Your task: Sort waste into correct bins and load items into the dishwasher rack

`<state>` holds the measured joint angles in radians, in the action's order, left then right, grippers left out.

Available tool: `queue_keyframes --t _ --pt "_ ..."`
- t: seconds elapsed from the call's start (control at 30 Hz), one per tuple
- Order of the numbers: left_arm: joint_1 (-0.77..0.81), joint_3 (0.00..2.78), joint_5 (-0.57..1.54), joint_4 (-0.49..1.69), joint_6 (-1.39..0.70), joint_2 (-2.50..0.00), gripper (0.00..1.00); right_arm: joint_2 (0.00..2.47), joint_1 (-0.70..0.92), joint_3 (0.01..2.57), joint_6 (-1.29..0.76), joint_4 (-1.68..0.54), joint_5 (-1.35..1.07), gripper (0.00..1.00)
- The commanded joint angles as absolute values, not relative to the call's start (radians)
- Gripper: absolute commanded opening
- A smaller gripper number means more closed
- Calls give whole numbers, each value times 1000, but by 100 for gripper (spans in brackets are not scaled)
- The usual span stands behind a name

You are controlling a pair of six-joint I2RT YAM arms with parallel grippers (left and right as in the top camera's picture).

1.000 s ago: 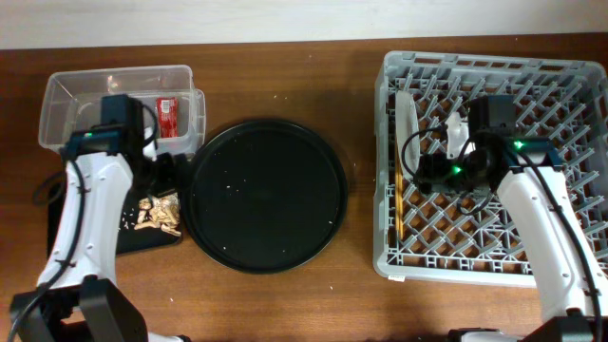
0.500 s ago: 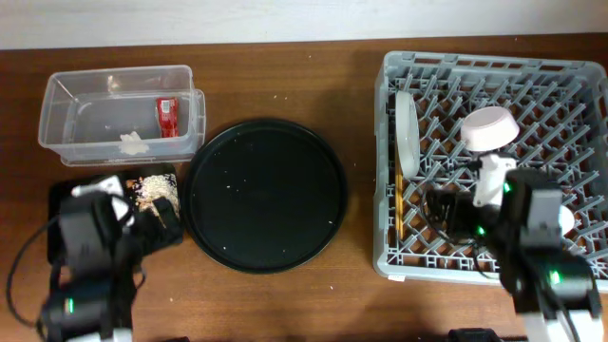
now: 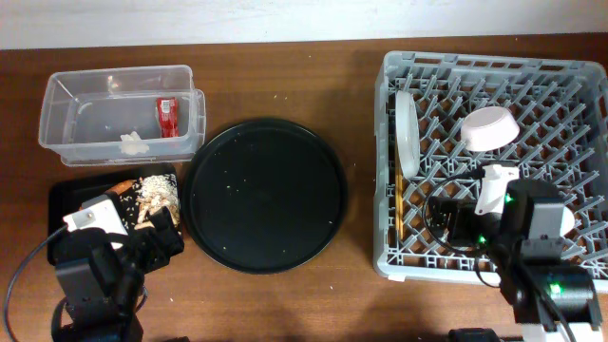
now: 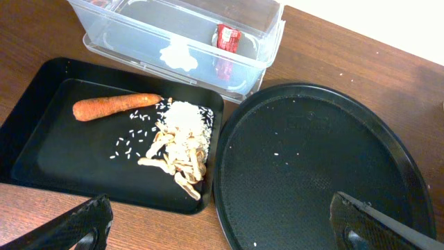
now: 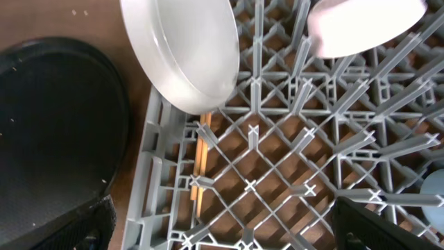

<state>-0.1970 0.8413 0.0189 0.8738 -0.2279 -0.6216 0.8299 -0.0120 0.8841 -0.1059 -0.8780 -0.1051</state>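
The clear box [image 3: 119, 114] holds the red wrapper [image 3: 167, 116] and the white tissue [image 3: 133, 143]. The flat black tray [image 4: 55, 153] holds the carrot piece [image 4: 114, 107] and the beige scraps [image 4: 182, 149]. The grey rack [image 3: 494, 256] holds the plate [image 3: 407, 130] on edge, the white bowl [image 3: 489, 128] and the chopsticks [image 3: 400, 204]. A pale blue cup edge [image 5: 433, 191] shows at the right. My left gripper [image 4: 222, 232] is open and empty, above the flat black tray. My right gripper [image 5: 222, 232] is open and empty, above the rack's front left part.
The big round black tray [image 3: 266, 195] lies between the flat tray and the rack, with a few white crumbs on it. Loose rice grains lie in the flat tray beside the scraps. The rack's upright pegs stand under my right gripper.
Both arms have drawn back toward the table's front edge. The left arm has left the clear box. The right arm has come away from the bowl, which now sits uncovered in the rack.
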Motion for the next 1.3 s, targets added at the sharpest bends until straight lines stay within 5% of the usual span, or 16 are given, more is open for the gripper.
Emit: queue_keyframes --t 0.0,0.33,0.53,0.7,0.87,1.27 --pt "-199 834 30 872 -230 -619 99 862 -7 874 -112 -879 -93 98" --pt "-199 834 30 873 -230 -619 99 500 -7 846 -78 -862 40 98" --pt "-199 834 30 873 -230 -619 99 78 -7 325 -83 -327 -28 98" --pt "-199 834 30 873 -230 -619 99 3 -7 8 -82 110 -30 98" --pt "-199 834 30 873 -230 -619 99 3 -6 6 52 -81 -18 98" --pt "-199 834 30 875 -230 -619 99 3 -7 6 52 -79 -18 98"
